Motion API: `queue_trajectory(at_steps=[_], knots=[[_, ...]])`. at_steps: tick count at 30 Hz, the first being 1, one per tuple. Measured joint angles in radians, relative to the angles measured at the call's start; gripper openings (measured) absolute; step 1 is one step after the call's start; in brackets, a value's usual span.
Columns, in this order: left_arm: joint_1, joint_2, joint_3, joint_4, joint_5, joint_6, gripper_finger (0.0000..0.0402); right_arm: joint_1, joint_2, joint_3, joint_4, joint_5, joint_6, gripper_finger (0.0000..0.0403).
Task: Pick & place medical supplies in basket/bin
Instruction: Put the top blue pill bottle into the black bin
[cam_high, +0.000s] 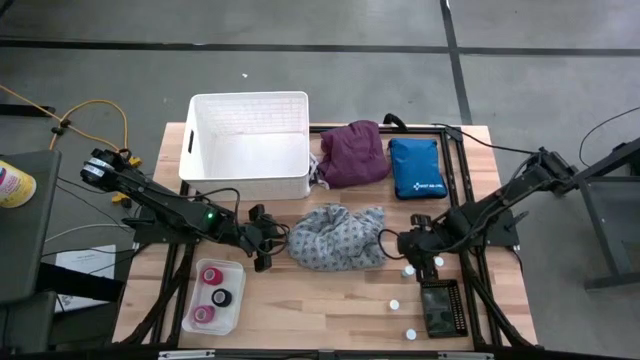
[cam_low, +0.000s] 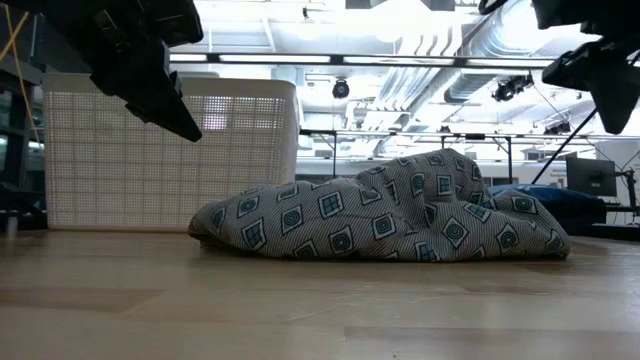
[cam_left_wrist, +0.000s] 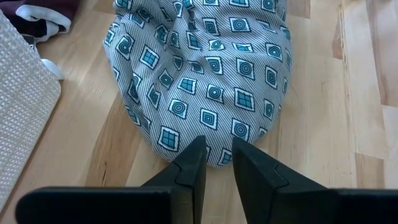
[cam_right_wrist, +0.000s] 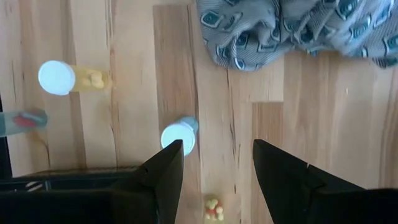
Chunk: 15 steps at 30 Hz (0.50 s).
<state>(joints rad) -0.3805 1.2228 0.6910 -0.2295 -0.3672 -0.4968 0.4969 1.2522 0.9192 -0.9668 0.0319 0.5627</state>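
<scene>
A grey cloth with blue squares (cam_high: 337, 236) lies bunched in the middle of the wooden table, in front of the white basket (cam_high: 248, 146). My left gripper (cam_high: 268, 243) hovers just left of the cloth; its fingers (cam_left_wrist: 217, 146) stand a narrow gap apart with nothing between them, over the cloth's near edge (cam_left_wrist: 211, 152). My right gripper (cam_high: 405, 243) hangs open to the right of the cloth, pointing down over a white-capped vial (cam_right_wrist: 179, 135). More vials (cam_high: 394, 303) stand or lie on the table nearby. A purple cloth (cam_high: 352, 152) lies by the basket's right wall.
A blue first-aid pouch (cam_high: 417, 167) lies right of the purple cloth. A clear tray (cam_high: 213, 295) with pink, red and black tape rolls sits at the near left. A dark rack (cam_high: 442, 308) lies at the near right. Bare wood shows between tray and vials.
</scene>
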Motion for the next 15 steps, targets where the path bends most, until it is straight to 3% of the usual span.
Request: queue_trajectory(at_steps=[15], knots=[[0.000, 0.000, 0.000, 0.002, 0.000, 0.000, 0.0074, 0.014, 0.000, -0.012, 0.025, 0.000, 0.017, 0.0181]])
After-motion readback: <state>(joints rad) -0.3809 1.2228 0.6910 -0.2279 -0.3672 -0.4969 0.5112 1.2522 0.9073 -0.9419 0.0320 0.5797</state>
